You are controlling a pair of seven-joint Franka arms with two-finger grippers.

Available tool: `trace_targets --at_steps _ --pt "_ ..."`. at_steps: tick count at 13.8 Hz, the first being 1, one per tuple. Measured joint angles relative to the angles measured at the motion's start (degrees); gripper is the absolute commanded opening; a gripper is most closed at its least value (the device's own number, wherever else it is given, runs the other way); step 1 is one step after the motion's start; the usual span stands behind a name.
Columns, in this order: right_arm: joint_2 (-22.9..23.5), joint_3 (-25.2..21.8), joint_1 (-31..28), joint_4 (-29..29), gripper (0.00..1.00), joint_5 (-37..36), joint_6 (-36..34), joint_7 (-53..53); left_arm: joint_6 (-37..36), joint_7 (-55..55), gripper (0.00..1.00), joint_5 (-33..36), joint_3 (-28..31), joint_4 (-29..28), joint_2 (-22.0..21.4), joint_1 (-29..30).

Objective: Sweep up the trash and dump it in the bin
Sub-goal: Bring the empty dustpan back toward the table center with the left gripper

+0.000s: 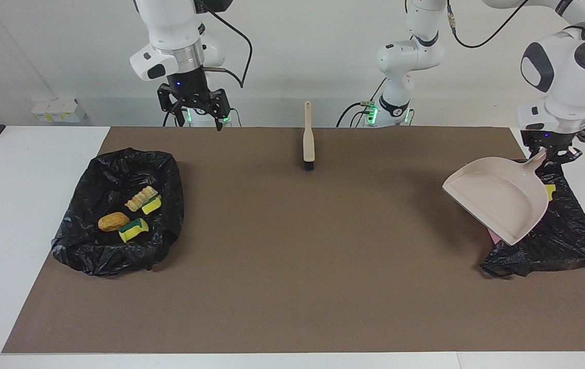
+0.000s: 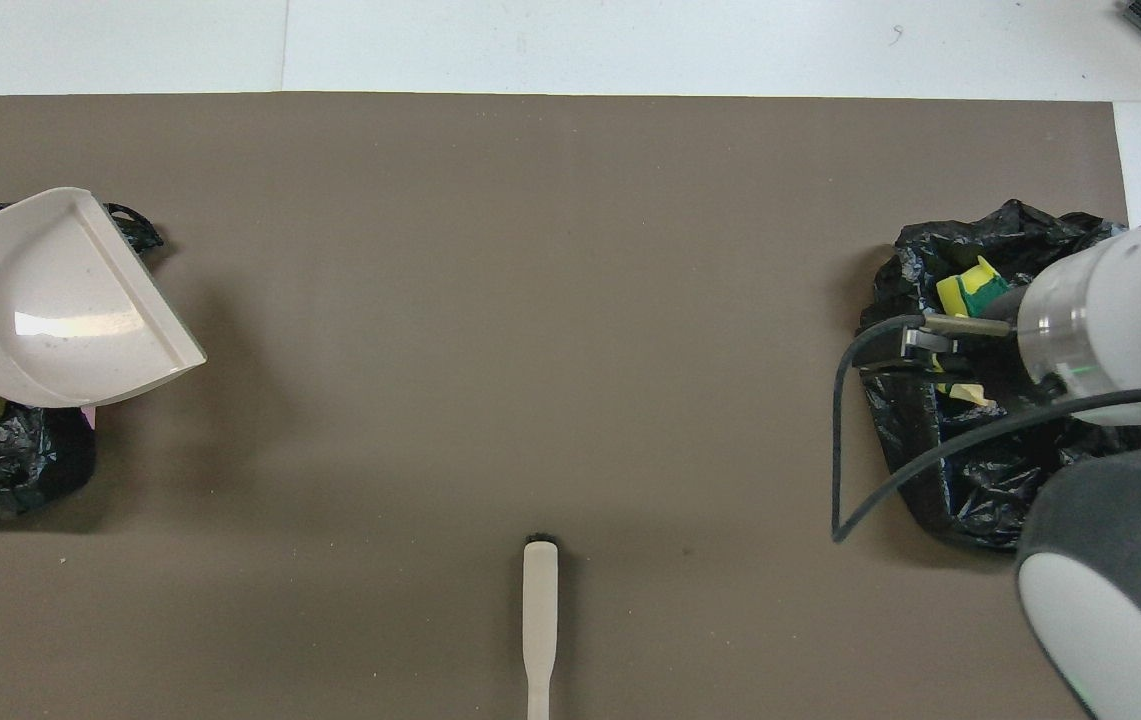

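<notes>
Left end effector (image 1: 550, 152) grips dustpan (image 1: 497, 202) over brown mat (image 1: 292, 246).

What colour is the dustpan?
The dustpan is pale beige; the facing view shows it best.

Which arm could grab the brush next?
Probably the right: the right gripper hangs open and empty, with the brush lying free on the mat. The left gripper is shut on the dustpan handle.

Brown mat (image 1: 292, 266), white table (image 1: 25, 205).
</notes>
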Motion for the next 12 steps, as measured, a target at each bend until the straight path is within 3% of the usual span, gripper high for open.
trace_targets --at_steps 4,12 --pt "1.9 -7.5 4.2 3.8 1.0 -0.4 -2.3 -4.1 -4.2 -20.7 0.0 -5.4 -0.3 0.0 -0.7 -9.1" --pt "2.4 -8.6 4.2 4.7 1.0 -0.6 -3.0 -4.9 -5.6 -55.4 0.0 -17.5 -0.4 -0.1 -1.4 -24.6"
